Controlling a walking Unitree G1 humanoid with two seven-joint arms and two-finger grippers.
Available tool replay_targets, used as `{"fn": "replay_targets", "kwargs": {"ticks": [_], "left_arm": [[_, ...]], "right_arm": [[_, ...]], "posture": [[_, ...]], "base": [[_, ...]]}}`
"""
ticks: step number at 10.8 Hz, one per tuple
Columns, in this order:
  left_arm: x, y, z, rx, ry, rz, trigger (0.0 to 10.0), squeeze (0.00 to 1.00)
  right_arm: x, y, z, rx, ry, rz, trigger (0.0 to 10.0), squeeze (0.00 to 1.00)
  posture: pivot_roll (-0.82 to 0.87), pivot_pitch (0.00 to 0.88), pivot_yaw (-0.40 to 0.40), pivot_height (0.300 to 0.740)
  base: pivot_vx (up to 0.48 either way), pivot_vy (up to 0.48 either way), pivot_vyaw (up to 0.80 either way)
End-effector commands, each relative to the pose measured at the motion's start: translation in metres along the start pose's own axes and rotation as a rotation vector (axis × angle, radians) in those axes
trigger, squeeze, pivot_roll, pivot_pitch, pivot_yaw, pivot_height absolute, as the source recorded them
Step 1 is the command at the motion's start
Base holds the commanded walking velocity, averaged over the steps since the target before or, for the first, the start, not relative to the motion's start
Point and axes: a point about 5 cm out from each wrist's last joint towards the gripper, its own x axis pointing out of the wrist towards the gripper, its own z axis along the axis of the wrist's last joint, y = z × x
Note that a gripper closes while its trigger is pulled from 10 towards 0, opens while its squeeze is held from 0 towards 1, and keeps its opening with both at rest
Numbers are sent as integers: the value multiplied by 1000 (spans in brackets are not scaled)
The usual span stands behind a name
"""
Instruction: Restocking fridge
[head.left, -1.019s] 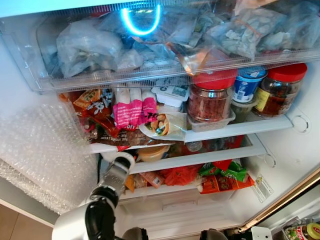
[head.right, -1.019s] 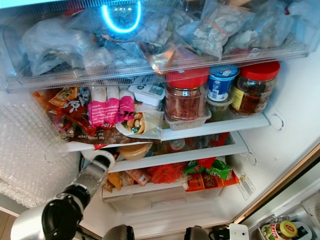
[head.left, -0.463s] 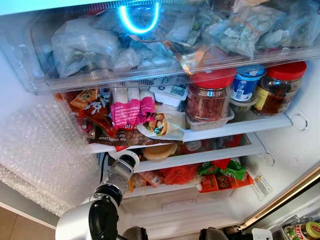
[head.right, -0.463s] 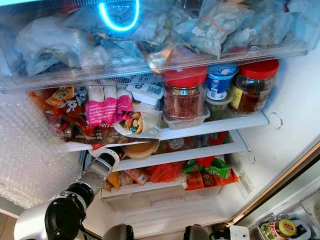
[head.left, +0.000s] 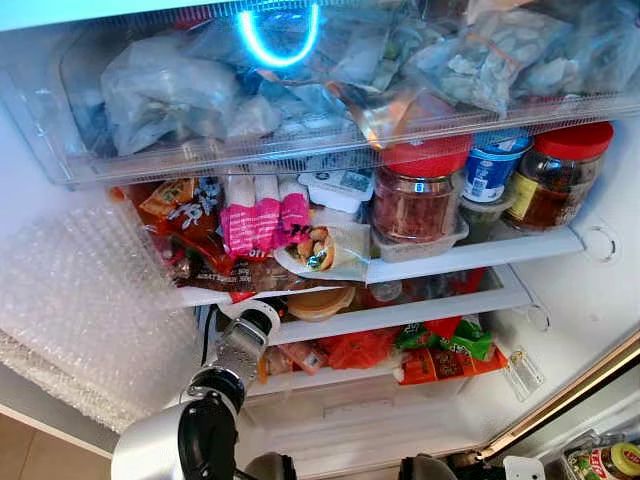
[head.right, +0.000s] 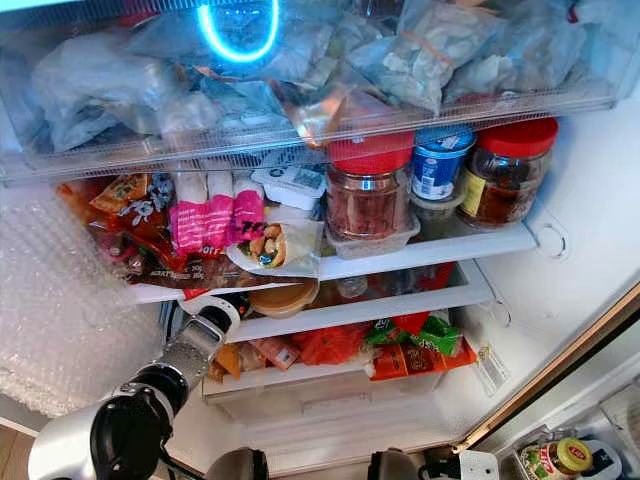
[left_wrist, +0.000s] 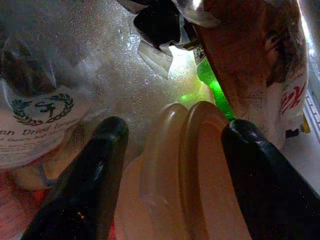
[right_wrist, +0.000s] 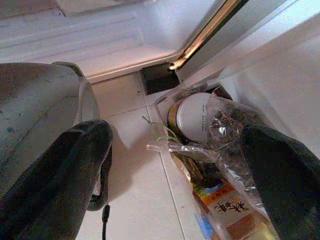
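The fridge (head.left: 600, 290) stands open and is already packed. At about nine o'clock there is bubble wrap (head.left: 80, 300) against its left wall. The left claw (left_wrist: 172, 165) reaches into the middle shelf at about seven o'clock, its two black fingers (left_wrist: 85, 175) spread apart on either side of a tan lidded tub (head.left: 318, 303). I can't tell whether they touch its sides. The tub already sits on that shelf, below the pink packets (head.left: 262, 215) and the wrapped roll (head.left: 322, 248), so I'd judge this item nearly placed, with only the letting go and backing out left.

Further right, red-lidded jars (head.left: 420, 195) and a blue pot (head.left: 492, 165) fill the upper shelf.

The left wrist camera adds a green glow behind the tub. The right claw (right_wrist: 175, 165) hangs low with fingers wide apart, looking at floor tiles and groceries (right_wrist: 220, 150) that are already in the door shelf.
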Motion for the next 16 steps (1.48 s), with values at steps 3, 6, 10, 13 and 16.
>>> {"fn": "replay_targets", "kwargs": {"ticks": [3, 6, 10, 13, 16], "left_arm": [[-7, 13, 4, 4, 17, 2, 10000, 0], [-14, 22, 3, 48, 49, -30, 10000, 0], [-23, 27, -9, 116, 131, -125, 10000, 0], [-25, 26, -9, 139, 154, -169, 10000, 0], [-17, 14, -8, 127, 127, -196, 10000, 0]], "right_arm": [[-1, 0, -2, 13, 7, 0, 10000, 0], [-1, 1, -2, 14, 7, 0, 10000, 0], [-1, 2, -4, 15, 8, -2, 10000, 0], [-1, 3, -4, 16, 10, -2, 10000, 0], [-1, 3, -4, 13, 10, -3, 10000, 0]], "posture": [[-34, 44, 64, 641], [-27, 47, 66, 641], [-25, 47, 75, 641], [-23, 47, 75, 641], [-28, 48, 74, 641]], "base": [[0, 0, 0], [0, 0, 0], [0, 0, 0], [0, 0, 0], [0, 0, 0]]}}
